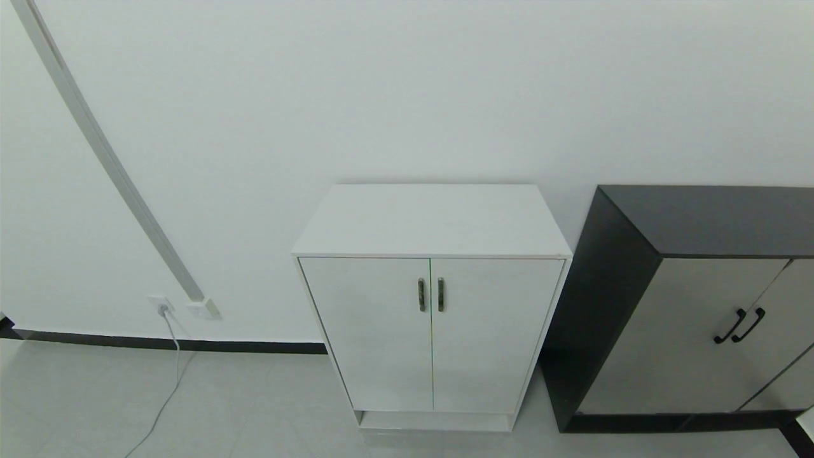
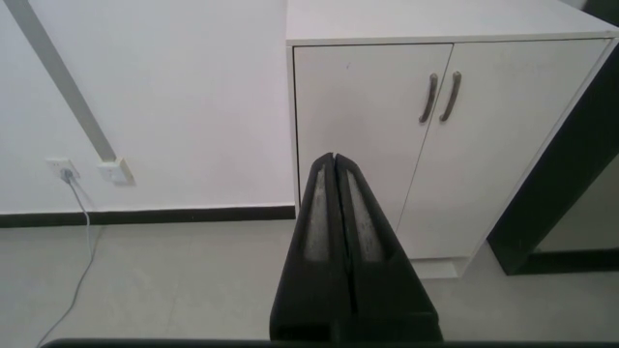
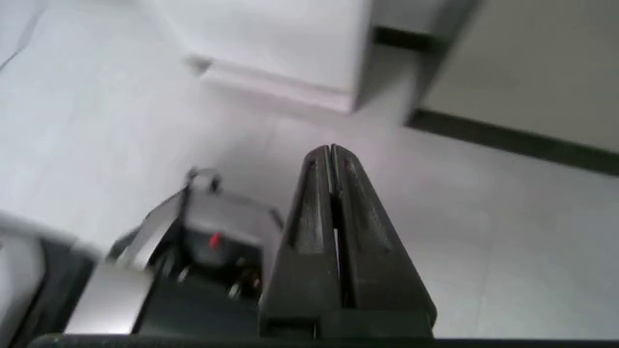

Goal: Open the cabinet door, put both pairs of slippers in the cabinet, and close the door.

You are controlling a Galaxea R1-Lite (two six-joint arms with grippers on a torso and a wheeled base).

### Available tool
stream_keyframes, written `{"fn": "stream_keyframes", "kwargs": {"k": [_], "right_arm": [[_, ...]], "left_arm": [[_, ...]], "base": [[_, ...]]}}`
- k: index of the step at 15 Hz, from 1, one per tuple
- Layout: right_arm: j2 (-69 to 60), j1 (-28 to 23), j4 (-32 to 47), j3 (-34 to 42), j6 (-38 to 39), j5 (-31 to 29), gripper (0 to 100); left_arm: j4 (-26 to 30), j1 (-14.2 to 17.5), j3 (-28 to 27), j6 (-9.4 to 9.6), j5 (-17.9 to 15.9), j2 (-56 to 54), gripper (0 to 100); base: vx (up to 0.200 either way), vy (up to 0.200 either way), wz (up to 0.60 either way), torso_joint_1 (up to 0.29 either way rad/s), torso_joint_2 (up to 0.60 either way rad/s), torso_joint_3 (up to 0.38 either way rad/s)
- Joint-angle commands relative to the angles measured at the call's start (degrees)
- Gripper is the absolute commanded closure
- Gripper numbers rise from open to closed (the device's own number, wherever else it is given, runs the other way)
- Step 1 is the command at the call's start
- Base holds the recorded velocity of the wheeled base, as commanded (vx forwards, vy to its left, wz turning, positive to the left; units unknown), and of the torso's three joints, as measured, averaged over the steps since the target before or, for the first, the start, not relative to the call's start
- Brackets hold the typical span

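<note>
A white two-door cabinet (image 1: pixel 432 318) stands against the wall with both doors closed, two dark vertical handles (image 1: pixel 430 294) meeting at the centre seam. My left gripper (image 2: pixel 335 159) is shut with nothing in it, held some way in front of the white cabinet (image 2: pixel 435 135), low before its left door. My right gripper (image 3: pixel 332 153) is shut and empty too, hanging over the grey floor short of the cabinet's base (image 3: pixel 280 82).
A black cabinet (image 1: pixel 687 299) with grey doors and black handles stands just right of the white one. A wall socket (image 1: pixel 162 305) with a cable trailing onto the floor sits at left, under a slanted cable duct (image 1: pixel 102 146). Open grey floor lies in front.
</note>
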Motion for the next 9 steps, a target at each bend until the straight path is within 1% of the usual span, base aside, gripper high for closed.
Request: {"fn": "stream_keyframes", "kwargs": {"k": [1,3,4,7,9], "right_arm": [[-7.2,-5.62,-0.05,0.07,-0.17,-0.22,100],[-15.2,-10.2,-0.05,0.07,-0.17,-0.22,100],[-18.02,-11.51,0.04,0.07,-0.17,-0.22,100],[-25.66,-11.78,-0.05,0.07,-0.17,-0.22,100],[-26.54,-11.78,-0.05,0.07,0.53,-0.31,100]], "left_arm": [[-0.01,0.02,-0.01,0.01,-0.04,0.07,100],[-0.01,-0.07,-0.01,0.01,0.05,0.07,100],[-0.01,-0.07,-0.01,0.01,0.05,0.07,100],[-0.01,0.02,-0.01,0.01,0.05,0.07,100],[-0.01,0.02,-0.01,0.01,0.05,0.07,100]], "base": [[0.0,0.0,0.0,0.0,0.0,0.0],[0.0,0.0,0.0,0.0,0.0,0.0],[0.0,0.0,0.0,0.0,0.0,0.0],[0.0,0.0,0.0,0.0,0.0,0.0],[0.0,0.0,0.0,0.0,0.0,0.0]]}}
